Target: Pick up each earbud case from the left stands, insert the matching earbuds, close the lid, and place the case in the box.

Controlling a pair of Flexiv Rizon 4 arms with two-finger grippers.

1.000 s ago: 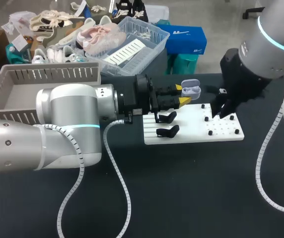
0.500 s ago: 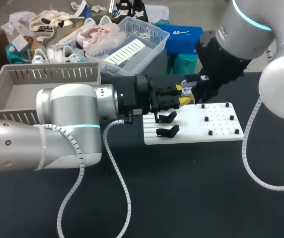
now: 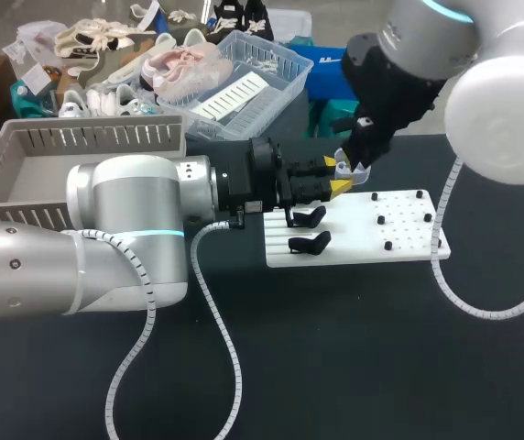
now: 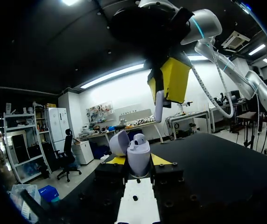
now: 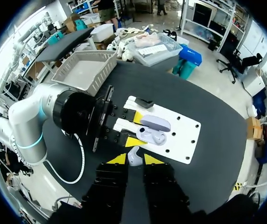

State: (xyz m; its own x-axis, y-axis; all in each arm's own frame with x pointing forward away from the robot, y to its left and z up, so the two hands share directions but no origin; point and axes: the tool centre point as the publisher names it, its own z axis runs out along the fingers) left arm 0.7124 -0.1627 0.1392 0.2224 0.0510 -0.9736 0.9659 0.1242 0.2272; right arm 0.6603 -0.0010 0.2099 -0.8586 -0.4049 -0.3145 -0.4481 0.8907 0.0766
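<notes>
My left gripper (image 4: 138, 161) is shut on a lavender earbud case (image 4: 138, 157), held upright over the white board. The lid (image 4: 119, 142) is open and one white earbud (image 4: 139, 138) sits inside. My right gripper (image 4: 164, 93) hangs directly above the case, shut on a second white earbud (image 4: 158, 105), which is a short gap above the open case. In the right wrist view this earbud (image 5: 134, 156) shows between my right gripper's (image 5: 134, 159) yellow tips, with the case (image 5: 151, 136) beneath. In the head view the right gripper (image 3: 354, 165) hides part of the case at my left gripper (image 3: 336, 175).
The white board (image 3: 409, 243) carries two black stands (image 3: 308, 217) at its left and several small black pegs at its right. A grey slatted box (image 3: 79, 137) stands at the back left, behind my left arm.
My right arm has swung from the board's right end, left and back, to above the case in my left gripper. The left arm has not moved.
</notes>
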